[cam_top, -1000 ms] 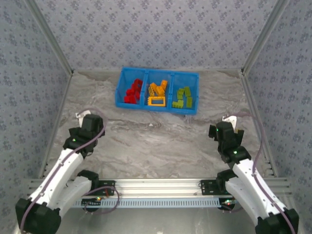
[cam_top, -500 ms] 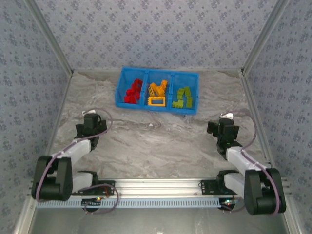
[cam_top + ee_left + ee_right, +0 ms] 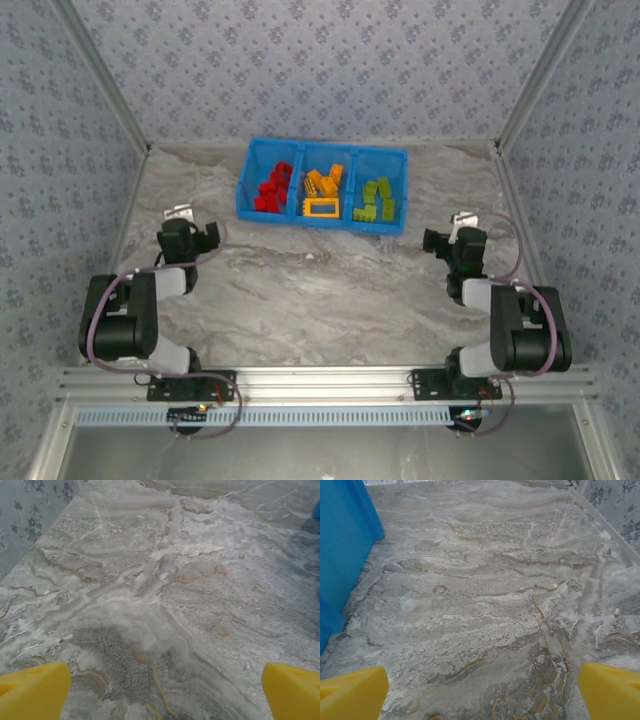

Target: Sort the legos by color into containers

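Left tool (image 3: 162, 692) and right tool (image 3: 481, 692) spread wide; yellow fingertips (image 3: 35, 690) cropped; blue bin (image 3: 345, 540) cut off.

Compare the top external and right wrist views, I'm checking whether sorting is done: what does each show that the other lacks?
Top external: the whole blue bin, with red legos in its left compartment, orange-yellow legos in the middle and green legos in the right. Right wrist: the right gripper's yellow fingertips, wide apart over the table. Shared: the table and the bin's blue wall.
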